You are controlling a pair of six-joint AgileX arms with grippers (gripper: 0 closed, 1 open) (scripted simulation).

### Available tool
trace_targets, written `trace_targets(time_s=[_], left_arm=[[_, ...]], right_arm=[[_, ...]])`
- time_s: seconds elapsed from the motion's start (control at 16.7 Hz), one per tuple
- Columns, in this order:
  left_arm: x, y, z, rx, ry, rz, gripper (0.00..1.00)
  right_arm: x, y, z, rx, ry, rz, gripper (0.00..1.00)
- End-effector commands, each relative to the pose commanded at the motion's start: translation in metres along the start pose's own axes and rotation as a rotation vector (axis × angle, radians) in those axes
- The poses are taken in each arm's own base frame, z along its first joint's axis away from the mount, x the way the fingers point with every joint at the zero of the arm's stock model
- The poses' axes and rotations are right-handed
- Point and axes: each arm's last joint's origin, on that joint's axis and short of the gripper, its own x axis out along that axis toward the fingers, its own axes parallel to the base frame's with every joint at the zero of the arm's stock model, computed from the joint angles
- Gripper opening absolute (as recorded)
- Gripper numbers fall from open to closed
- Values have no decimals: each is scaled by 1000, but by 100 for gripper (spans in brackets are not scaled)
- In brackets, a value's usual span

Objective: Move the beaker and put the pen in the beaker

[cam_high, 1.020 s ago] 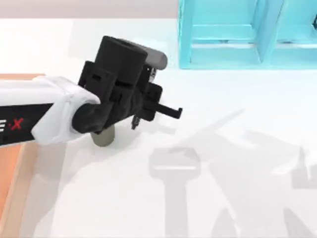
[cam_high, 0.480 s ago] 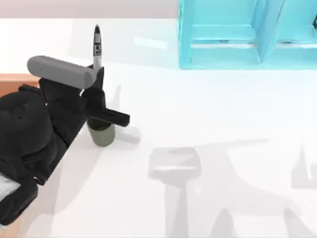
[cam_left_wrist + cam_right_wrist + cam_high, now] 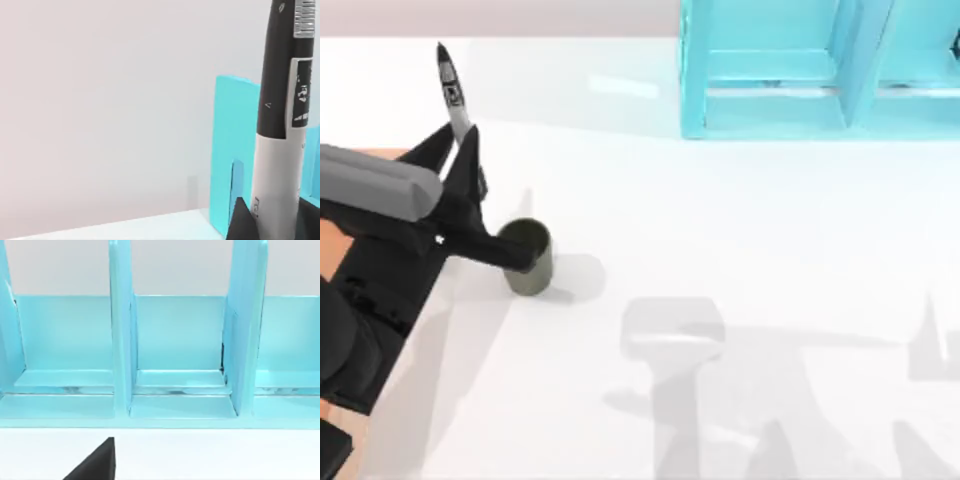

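A white desk (image 3: 740, 230) carries soft grey shadows. At its far edge stands a cyan shelf (image 3: 790, 70) with upright dividers (image 3: 120, 340). A plain pale wall (image 3: 100, 100) rises behind. An orange tray (image 3: 350, 350) lies at the left.

Small print + barcode-like label on pen (image 3: 280, 125) barrel, too tiny to read.

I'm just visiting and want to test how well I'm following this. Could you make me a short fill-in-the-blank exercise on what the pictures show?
1. The left tool is holding the ____ .
2. The beaker stands upright on the white ____ .
3. The shelf unit at the table's far side is coloured ____ .
4. The pen is not yet ____ the beaker.

Missing words: pen; table; blue; inside
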Motion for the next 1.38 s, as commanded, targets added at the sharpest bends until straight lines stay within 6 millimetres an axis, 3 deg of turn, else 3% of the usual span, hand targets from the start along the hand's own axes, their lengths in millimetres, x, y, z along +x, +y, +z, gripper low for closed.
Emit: trace_targets(time_s=[0.3,0.48,0.78,1.08,1.38], left_arm=[[1,-1,0,1,1,-4,0],[13,-1,-1,-2,-19,-5,0],[36,-1,-21,1,12,-2,0],[40,0,-21,0,0,0,0],[40,0,-21,0,0,0,38]], right_arm=[[0,0,0,0,0,0,100],[0,0,0,0,0,0,100],[0,0,0,0,0,0,100],[0,0,0,0,0,0,100],[0,0,0,0,0,0,100]])
